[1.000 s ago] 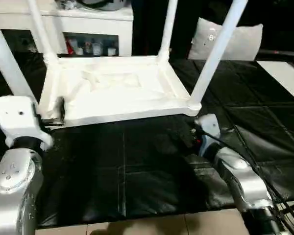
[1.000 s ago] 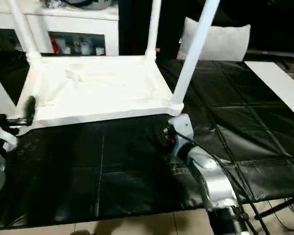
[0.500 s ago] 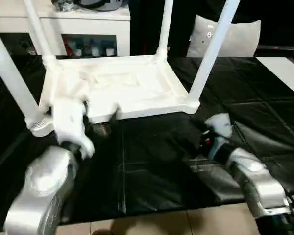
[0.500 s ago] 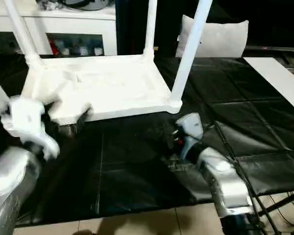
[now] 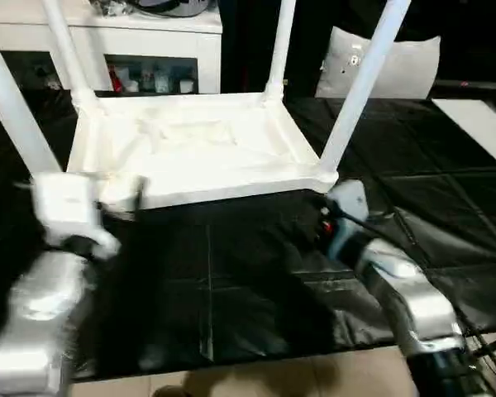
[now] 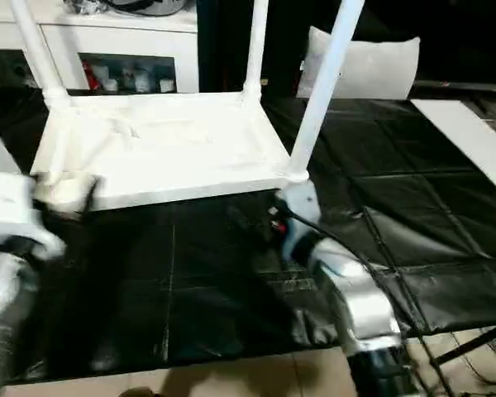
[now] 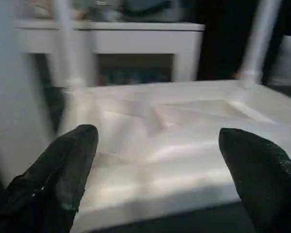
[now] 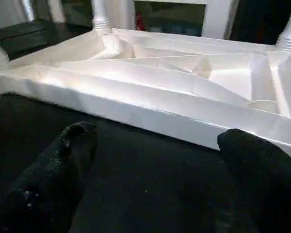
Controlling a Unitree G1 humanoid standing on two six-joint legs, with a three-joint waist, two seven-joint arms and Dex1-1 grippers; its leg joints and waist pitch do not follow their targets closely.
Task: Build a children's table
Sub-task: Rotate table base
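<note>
Left gripper (image 7: 157, 160): the two black fingers (image 7: 63, 170) stand wide apart with nothing between them; they point at the near edge of the table top, close to its near-left corner, and do not touch it.
Right gripper (image 8: 160, 170): fingers (image 8: 63, 165) likewise spread wide and empty, low over the black mat and facing the same near edge close to its near-right corner.
Governing relation: the children's table (image 5: 190, 149) lies straight ahead of both pairs of fingers, upside down, its ribbed underside up; the near edge runs from one gripper to the other, so each arm faces its own end of that edge.
Nearer arm: judged about equal; the left gripper looks a little closer to the rim, though its outline in the head views is blurred.
Long axes: four legs (image 5: 360, 87) stand upright from the corner sockets, one at every corner, so the build looks complete apart from turning the table over.
Next move, judged: both grippers would need to close on the near rim together; a lift from one end alone could tip the long legs sideways.
Surface: black mat (image 5: 256, 273), quilted and glossy, on a raised work table; the table top rests flat on its middle and far part; pale floor tiles (image 5: 273, 376) show at its near edge.
Room: white cabinet (image 5: 149, 41) with glass doors behind the table's far-left corner; a pale cushion (image 5: 397, 70) beyond the far-right corner; a flat white board (image 5: 479, 128) on the mat's right side, well apart from the table.
</note>
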